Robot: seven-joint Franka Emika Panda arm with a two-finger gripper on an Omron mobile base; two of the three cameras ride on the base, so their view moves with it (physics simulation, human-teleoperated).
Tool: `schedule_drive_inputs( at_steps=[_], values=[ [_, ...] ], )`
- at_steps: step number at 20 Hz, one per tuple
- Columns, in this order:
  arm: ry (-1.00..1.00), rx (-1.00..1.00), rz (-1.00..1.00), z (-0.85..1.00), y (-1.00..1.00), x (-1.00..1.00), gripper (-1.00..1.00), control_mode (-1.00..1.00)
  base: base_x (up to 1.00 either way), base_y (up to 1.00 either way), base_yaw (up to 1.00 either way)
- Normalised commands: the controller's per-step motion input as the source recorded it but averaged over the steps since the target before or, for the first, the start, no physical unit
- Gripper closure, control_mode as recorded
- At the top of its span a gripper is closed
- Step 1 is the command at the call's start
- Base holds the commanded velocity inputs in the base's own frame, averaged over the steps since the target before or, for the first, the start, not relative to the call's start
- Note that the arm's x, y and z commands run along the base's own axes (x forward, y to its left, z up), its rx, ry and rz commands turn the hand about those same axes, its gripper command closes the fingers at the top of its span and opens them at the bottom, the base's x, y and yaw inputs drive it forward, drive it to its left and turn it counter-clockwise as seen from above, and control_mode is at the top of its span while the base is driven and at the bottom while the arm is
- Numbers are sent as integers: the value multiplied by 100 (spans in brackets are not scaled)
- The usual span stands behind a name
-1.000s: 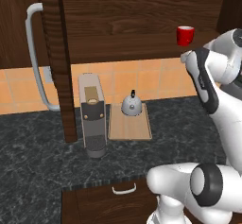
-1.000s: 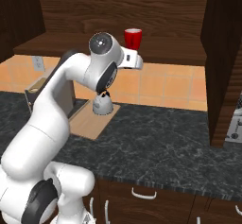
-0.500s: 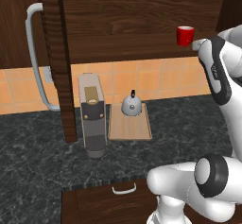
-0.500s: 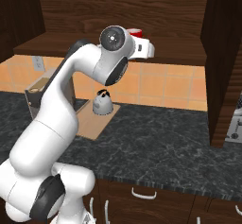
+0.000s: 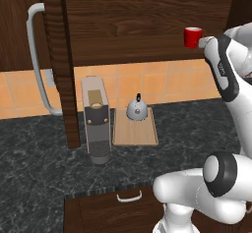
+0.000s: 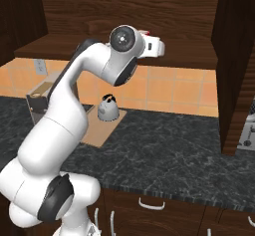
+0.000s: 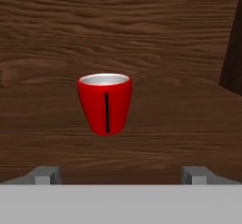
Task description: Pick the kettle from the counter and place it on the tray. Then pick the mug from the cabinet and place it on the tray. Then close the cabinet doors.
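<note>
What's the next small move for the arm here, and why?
Probably ease the hand straight ahead until the fingers flank the mug. The kettle already sits on the tray; the mug stands upright on the cabinet shelf, centred ahead of the open fingers, not yet between them.

Hand view near, perhaps level, facing mug (image 7: 104,103)

Kettle (image 5: 137,109) on tray (image 5: 135,134), right of coffee machine (image 5: 96,120); mug (image 5: 192,37) on cabinet (image 5: 147,25) shelf.
</note>
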Motion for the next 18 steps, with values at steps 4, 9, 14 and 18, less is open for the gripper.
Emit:
schedule_drive_inputs(
  at_steps=[4, 9, 14, 18],
  values=[
    [4, 0, 0, 19, 0, 33, -100, -100, 0, 0, 0],
    [3, 0, 0, 1, 4, 31, -100, -100, 0, 0, 0],
    [1, 0, 0, 0, 7, 32, -100, -100, 0, 0, 0],
    [2, 0, 0, -6, 6, 30, -100, -100, 0, 0, 0]
  ],
)
